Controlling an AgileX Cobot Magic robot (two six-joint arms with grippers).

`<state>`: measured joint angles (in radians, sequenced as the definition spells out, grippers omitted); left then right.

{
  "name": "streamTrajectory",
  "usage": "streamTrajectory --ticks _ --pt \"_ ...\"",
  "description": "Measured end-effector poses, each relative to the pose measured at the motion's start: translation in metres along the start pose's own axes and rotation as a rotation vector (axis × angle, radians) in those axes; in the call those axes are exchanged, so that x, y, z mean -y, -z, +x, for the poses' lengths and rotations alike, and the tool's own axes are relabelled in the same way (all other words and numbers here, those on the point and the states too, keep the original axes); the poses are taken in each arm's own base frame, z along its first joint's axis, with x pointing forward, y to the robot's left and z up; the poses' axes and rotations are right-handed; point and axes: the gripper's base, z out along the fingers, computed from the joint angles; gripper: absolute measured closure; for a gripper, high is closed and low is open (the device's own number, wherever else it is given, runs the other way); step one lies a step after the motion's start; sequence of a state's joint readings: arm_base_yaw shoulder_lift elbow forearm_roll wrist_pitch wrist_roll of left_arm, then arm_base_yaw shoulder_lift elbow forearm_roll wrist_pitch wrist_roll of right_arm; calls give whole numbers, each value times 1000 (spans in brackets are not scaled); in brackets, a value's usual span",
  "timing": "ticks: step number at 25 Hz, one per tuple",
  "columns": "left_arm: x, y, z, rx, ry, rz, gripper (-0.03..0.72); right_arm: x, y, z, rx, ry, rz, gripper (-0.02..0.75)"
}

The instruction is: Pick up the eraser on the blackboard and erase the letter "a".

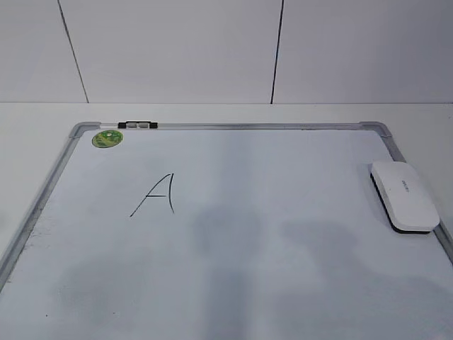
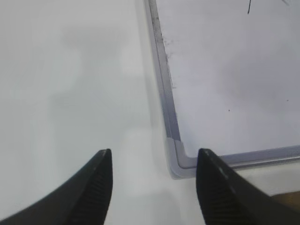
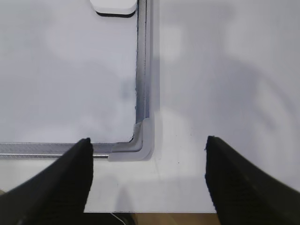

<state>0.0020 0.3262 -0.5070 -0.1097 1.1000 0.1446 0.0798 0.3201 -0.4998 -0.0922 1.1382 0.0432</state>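
Observation:
The eraser (image 1: 402, 195), a white oblong block with a black underside, lies on the blackboard (image 1: 248, 126) by its right frame. Its near end shows at the top of the right wrist view (image 3: 115, 6). A rounded lowercase "a" is not in view. The only writing is an angular capital "A" (image 1: 157, 195) at the left of the board. My left gripper (image 2: 154, 157) is open and empty over the board's near left corner (image 2: 177, 161). My right gripper (image 3: 147, 143) is open and empty over the near right corner (image 3: 140, 140). Neither gripper shows in the exterior view.
A round green sticker (image 1: 107, 138) and a small black clip (image 1: 138, 125) sit at the board's far left corner. The board lies on a white table (image 1: 42, 120) with a white panelled wall behind. The table's near edge (image 3: 187, 212) shows in the right wrist view.

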Motion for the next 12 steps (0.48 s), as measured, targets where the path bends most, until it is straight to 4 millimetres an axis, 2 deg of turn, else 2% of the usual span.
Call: streamTrajectory --ticks 6,12 --pt "4 22 17 181 -15 -21 274 3 15 12 121 -52 41 145" --pt "6 34 29 286 -23 -29 275 3 29 27 256 -78 66 145"
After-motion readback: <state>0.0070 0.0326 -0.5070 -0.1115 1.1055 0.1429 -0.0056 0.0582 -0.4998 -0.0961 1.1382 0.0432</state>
